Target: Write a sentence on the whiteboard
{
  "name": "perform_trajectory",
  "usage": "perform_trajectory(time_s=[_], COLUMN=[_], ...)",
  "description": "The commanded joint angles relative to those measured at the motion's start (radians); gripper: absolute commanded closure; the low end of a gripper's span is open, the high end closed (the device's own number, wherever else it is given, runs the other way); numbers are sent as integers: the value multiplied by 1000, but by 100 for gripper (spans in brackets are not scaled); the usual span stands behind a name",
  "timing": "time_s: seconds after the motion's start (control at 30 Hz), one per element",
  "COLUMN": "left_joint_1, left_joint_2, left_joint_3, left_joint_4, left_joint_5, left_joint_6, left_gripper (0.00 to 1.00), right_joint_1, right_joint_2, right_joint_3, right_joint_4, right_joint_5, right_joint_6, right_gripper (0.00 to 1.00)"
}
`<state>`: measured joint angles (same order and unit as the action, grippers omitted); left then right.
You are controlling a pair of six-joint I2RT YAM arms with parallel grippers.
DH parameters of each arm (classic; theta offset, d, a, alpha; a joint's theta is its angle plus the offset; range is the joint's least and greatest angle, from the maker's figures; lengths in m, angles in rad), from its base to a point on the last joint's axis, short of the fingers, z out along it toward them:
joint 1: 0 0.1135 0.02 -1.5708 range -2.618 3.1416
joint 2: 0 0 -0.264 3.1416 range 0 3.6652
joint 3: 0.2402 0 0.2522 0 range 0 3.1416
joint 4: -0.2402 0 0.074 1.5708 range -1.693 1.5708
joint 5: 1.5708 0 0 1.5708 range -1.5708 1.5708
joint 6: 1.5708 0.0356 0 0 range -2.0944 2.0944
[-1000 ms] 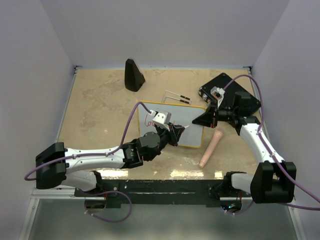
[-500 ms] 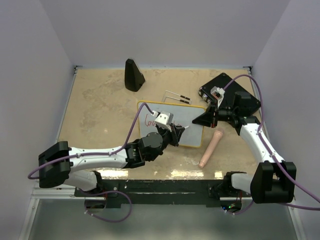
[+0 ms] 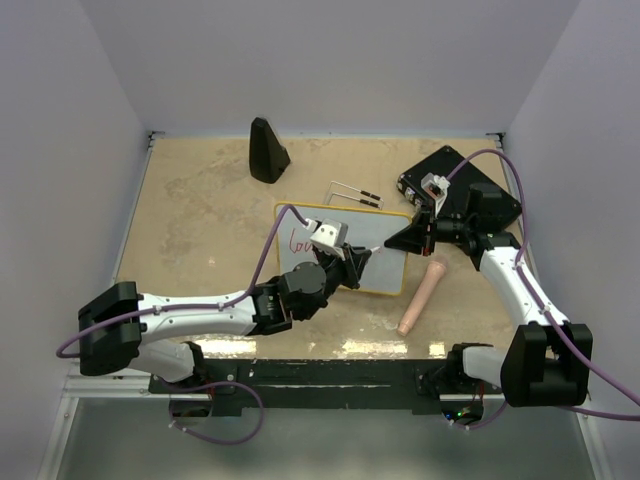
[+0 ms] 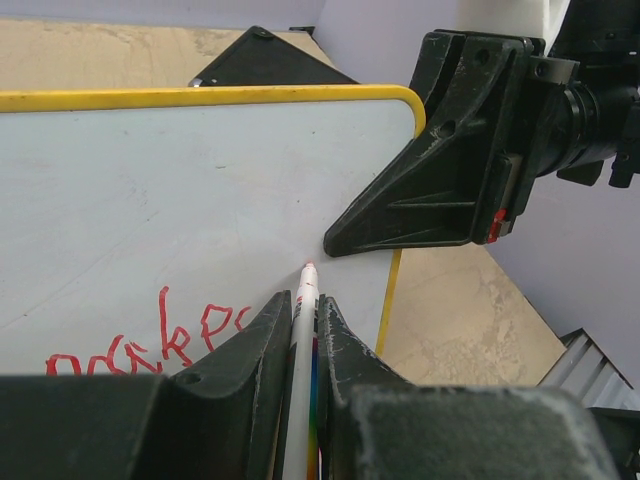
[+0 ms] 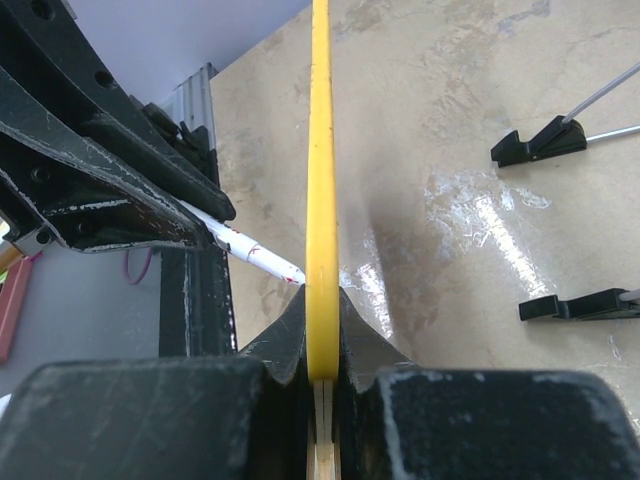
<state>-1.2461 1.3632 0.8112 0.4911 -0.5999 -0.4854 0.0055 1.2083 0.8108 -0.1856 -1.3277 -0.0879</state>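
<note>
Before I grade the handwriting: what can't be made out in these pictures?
The sentence: in the left wrist view its lower part is hidden behind the left claw; in the top view it is too small and partly under the arm.
The whiteboard face: the right wrist view is edge-on, showing only the yellow rim.
The marker tip: contact unclear.

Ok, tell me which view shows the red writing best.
Left wrist: the sentence sits close, letters distinct on the whiteboard. Top external shows a tiny scrawl; right wrist only the yellow rim edge-on.
</note>
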Motion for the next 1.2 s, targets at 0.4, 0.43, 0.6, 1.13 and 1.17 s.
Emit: perform_trajectory(time_s=[0.4, 0.43, 0.6, 1.13, 1.17], left_joint_1=[-4, -4, -4, -4, -4], left_joint_2=[16, 16, 14, 22, 24], left_joint_3=[42, 40, 29, 16, 17], left_joint_4=[-55, -60, -85, -131, -134], left_joint_5=[-14, -12, 11, 71, 74], left_joint_6=[-27, -31, -61, -113, -113], left_gripper=[100, 100, 100, 100, 100], right_joint_1=[-2, -2, -4, -4, -2], right_joint_2=[-24, -26, -26, -24, -26], right_joint_3=[10, 10, 10, 10, 10], right_joint_4=[60, 61, 60, 61, 61], right_joint_5=[-87, -87, -87, -87, -85], right_joint_6=[22, 22, 22, 24, 24], right_gripper=[100, 100, 100, 100, 100])
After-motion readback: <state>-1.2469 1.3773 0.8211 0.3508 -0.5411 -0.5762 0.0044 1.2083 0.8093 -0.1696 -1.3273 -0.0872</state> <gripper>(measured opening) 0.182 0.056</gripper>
